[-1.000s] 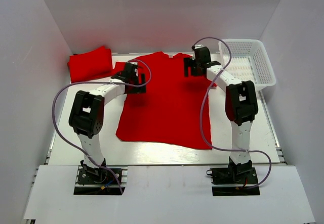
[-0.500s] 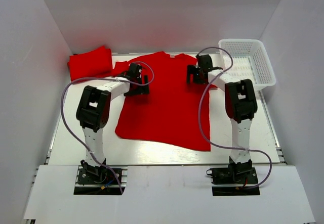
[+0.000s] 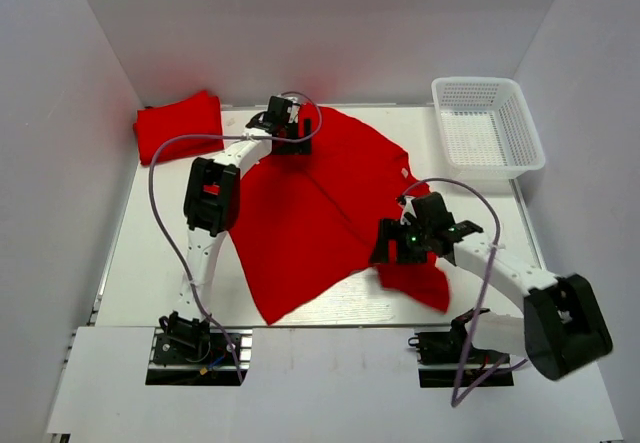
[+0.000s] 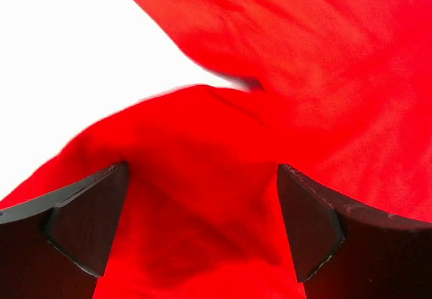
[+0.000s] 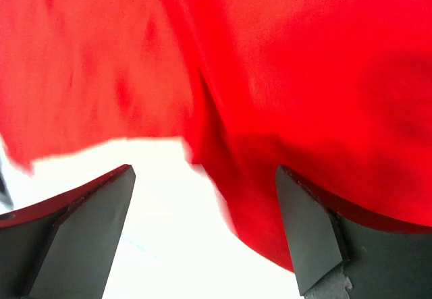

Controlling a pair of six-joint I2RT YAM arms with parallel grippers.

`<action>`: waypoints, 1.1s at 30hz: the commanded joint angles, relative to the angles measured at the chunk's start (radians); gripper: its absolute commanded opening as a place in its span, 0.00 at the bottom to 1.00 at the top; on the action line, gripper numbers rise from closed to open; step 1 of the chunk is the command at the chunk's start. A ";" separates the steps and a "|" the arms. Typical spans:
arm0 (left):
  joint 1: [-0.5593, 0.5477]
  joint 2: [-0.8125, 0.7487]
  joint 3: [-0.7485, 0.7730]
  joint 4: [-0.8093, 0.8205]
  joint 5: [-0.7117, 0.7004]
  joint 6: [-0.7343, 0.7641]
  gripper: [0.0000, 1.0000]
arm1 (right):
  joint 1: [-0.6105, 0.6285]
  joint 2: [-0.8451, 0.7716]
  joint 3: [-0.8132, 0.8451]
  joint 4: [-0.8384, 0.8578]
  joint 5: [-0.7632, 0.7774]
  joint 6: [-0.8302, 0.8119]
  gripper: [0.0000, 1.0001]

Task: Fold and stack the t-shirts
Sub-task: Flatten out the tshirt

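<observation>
**A:** Where do I have room to pass?
**B:** I see bare white tabletop (image 3: 130, 243) along the left side. The spread red cloth t-shirt (image 3: 310, 223) fills the middle. A folded red cloth shirt (image 3: 178, 128) blocks the far-left corner, and a white plastic mesh basket (image 3: 487, 128) blocks the far-right.

The spread bright red cloth t-shirt (image 3: 300, 233) looks soft, matt and creased; the white mesh basket (image 3: 498, 170) is perforated plastic; the white worktop (image 3: 140, 263) is smooth.

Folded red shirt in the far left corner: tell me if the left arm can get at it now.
Probably yes. The left gripper hangs open over the spread shirt, close beside the folded shirt, and nothing stands between them.
</observation>
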 commanded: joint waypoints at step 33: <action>0.016 -0.707 -0.947 0.063 -0.190 -0.200 1.00 | -0.053 1.067 1.363 -0.202 0.361 -0.219 0.90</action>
